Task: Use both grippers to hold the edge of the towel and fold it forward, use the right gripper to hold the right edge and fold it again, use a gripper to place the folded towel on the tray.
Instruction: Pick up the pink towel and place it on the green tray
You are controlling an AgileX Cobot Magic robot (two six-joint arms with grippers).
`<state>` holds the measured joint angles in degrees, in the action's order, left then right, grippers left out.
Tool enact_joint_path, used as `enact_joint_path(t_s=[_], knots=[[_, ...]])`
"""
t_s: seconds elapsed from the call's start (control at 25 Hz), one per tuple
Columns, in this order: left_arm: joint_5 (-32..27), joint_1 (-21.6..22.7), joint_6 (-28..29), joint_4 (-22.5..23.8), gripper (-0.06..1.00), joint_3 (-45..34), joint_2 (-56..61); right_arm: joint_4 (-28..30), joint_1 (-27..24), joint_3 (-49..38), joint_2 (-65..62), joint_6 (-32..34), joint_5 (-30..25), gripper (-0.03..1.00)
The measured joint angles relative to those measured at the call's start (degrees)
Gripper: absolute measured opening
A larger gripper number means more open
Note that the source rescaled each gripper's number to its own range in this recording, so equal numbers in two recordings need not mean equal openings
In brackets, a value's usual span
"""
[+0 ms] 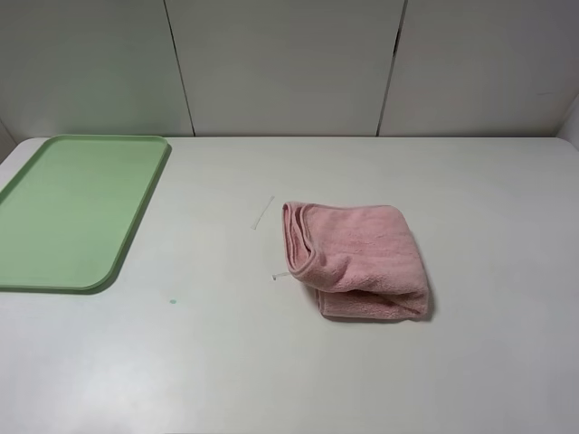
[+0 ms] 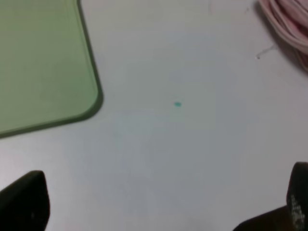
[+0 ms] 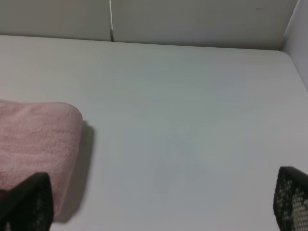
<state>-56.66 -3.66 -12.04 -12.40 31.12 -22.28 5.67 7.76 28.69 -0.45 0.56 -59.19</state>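
Observation:
The pink towel (image 1: 362,258) lies folded into a thick bundle on the white table, right of centre, with its layered hems (image 1: 294,237) facing left and a small thin mark on the table beside them. The light green tray (image 1: 68,208) sits flat at the table's left with nothing on it. Neither arm shows in the high view. In the left wrist view, the left gripper (image 2: 161,202) is open above bare table, between the tray corner (image 2: 72,96) and the towel's edge (image 2: 288,24). The right gripper (image 3: 161,202) is also open, with the towel's end (image 3: 38,139) by one finger.
A small green speck (image 1: 172,301) marks the table between tray and towel; it is also visible as a speck (image 2: 177,104) in the left wrist view. A thin pale line (image 1: 263,212) lies just left of the towel. White wall panels stand behind the table.

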Motion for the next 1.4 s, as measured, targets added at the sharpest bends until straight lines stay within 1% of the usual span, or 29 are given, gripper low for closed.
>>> enact_joint_path(t_s=[0.2, 0.24, 0.32, 0.6, 0.76, 0.92, 1.04, 1.16, 1.4], knots=[[2.04, -0.29, -2.14, -0.33, 0.98, 1.44, -7.44, 0.0, 0.0, 0.0, 0.0, 0.0, 0.0, 1.0], [2.04, -0.29, -2.14, -0.33, 0.98, 1.44, -7.44, 0.0, 0.0, 0.0, 0.0, 0.0, 0.0, 1.0], [4.03, -2.92, -2.27, -1.41, 0.98, 1.63, -11.17, 0.0, 0.0, 0.0, 0.0, 0.0, 0.07, 1.0], [10.09, -10.31, -2.31, -1.89, 0.98, 1.63, -19.59, 0.0, 0.0, 0.0, 0.0, 0.0, 0.07, 1.0], [14.07, -13.76, -1.91, -4.18, 0.98, 1.63, -24.6, 0.0, 0.0, 0.0, 0.0, 0.0, 0.07, 1.0], [18.93, -18.37, 0.85, -5.11, 0.98, 1.63, -29.58, 0.0, 0.0, 0.0, 0.0, 0.0, 0.07, 1.0], [23.06, -21.69, 3.39, -6.75, 0.98, 1.74, -33.45, 0.0, 0.0, 0.0, 0.0, 0.0, 0.07, 1.0], [25.83, -24.58, 5.68, -7.57, 0.98, 3.12, -37.62, 0.0, 0.0, 0.0, 0.0, 0.0, 0.07, 1.0], [27.42, -28.88, 9.71, -7.79, 0.97, 8.21, -46.87, 0.0, 0.0, 0.0, 0.0, 0.0, 0.07, 1.0]])
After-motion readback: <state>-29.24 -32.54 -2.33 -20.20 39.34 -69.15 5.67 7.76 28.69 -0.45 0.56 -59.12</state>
